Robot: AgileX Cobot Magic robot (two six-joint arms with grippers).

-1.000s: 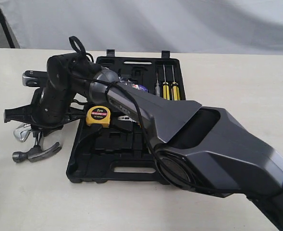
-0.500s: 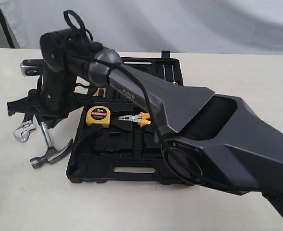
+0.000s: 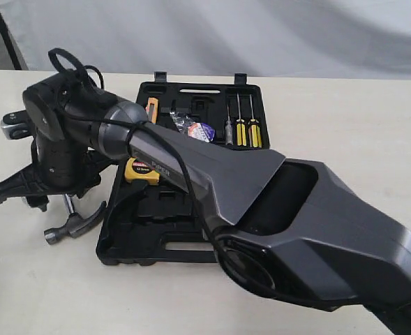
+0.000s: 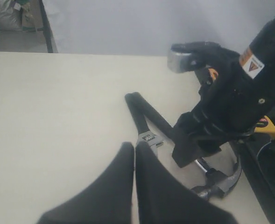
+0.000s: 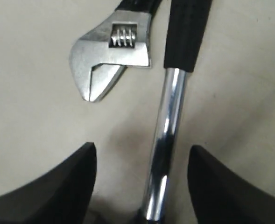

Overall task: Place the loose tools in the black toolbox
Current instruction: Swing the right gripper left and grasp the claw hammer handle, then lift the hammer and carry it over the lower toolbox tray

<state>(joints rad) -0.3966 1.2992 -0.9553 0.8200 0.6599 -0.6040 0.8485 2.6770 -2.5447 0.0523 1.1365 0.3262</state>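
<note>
Bare steel lies directly below the right end effector (image 5: 142,148), whose jaws are part open and hold nothing. Ahead of one of its fingertips, the adjustable wrench (image 5: 110,55) is laid flat on the table (image 5: 30,102). Between the two fingers the chromed shaft of the claw hammer (image 5: 167,135) is seen running lengthwise. Its black grip lies beyond the fingertips and close alongside the wrench, though contact between the two cannot be made out. Neither tool is touched by the pads. The left end effector (image 4: 134,154) is held with its fingers pressed together and nothing between them; the wrench head lies just ahead of its tips, with the right end effector beyond. On the other side of the right end effector, past the hammer head, the black toolbox (image 3: 149,220) is set open on the table. A tape roll (image 3: 199,131) with a blue-red label is seen in it, near a yellow tape measure (image 3: 137,172) and some screwdrivers (image 3: 245,131), so that item is judged already stowed. The step in hand is judged to be the pick-up of the hammer, with the wrench left for afterwards. For the next move, the right end effector would need to be lowered until the shaft is straddled and then closed firmly. The slick chrome and the heavy head may let the tool swing, and the wrench beside it should not be caught.
</note>
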